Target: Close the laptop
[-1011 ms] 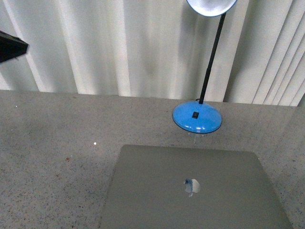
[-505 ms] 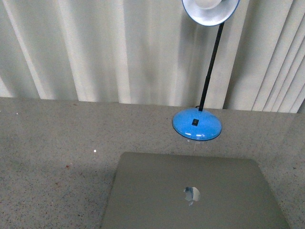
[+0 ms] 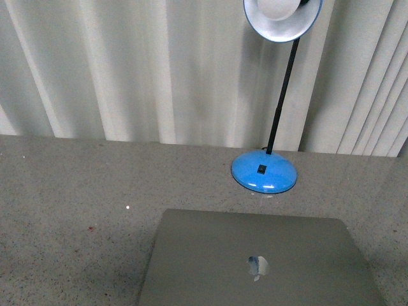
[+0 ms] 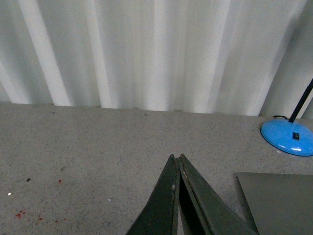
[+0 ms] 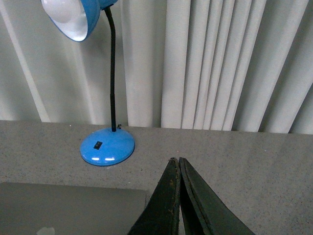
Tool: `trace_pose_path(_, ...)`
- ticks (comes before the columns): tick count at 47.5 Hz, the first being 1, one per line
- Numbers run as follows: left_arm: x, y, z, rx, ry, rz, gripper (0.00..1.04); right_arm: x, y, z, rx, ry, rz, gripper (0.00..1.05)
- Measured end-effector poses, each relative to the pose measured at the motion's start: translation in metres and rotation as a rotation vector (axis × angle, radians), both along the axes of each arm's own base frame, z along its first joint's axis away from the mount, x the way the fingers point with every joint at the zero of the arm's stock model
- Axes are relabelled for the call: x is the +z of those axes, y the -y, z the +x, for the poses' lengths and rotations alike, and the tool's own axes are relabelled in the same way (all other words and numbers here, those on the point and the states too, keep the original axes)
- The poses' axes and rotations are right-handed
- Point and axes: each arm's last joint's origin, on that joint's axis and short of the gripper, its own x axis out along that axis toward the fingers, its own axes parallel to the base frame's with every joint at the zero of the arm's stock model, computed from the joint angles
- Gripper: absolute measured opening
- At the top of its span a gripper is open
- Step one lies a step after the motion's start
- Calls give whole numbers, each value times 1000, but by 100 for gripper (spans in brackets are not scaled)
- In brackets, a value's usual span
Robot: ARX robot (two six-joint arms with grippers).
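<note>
A speckled grey desk (image 3: 70,185) stretched to a wall of pale pleated curtains (image 3: 140,70), and the laptop (image 3: 261,261) lay flat at the desk's near edge, right of centre, its lid down and its logo facing up. Behind it, toward the far edge, stood a blue desk lamp (image 3: 264,173) with its white-lined shade tipped forward. Neither arm appeared in the front view; each wrist camera showed its own tool raised off the desk, the left gripper (image 4: 176,158) and the right gripper (image 5: 175,160) both pinched together at the tips and carrying nothing. Judged from the flat lid, the closing looked complete, so the sound course was to keep both arms lifted clear of the machine and leave it alone; another push would add nothing and might shift it. Compared with a second before, the dark shape at the upper left of the front view was gone, and laptop and lamp sat slightly lower in the picture.
</note>
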Motion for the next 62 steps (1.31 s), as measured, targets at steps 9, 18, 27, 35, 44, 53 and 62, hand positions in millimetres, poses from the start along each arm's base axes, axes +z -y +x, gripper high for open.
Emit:
trace_pose_path(9,-5,0,-9,0,3,0,4,-6,0,-10,0,3,0,3)
trace_pose_path(18,-9,0,-13,0,15,-1,4,-11,0,-16,0,4,0,3)
trace_pose_path(27,-7,0,-17,0,39,-3,4,-16,0,-21,0,12,0,3)
trace_pose_path(35,-7,0,-22,0,37,-3,4,-15,0,-26,0,19,0,3)
trace_pose_path(44,-7,0,-26,0,37,-3,4,-15,0,-31,0,19,1,3)
trace_pose_path(53,-12,0,-36,0,1,-3,4,-15,0,-34,0,19,1,3)
trace_pose_path(62,-10,0,-39,0,29,-3,4,-18,0,-45,1,12,0,3)
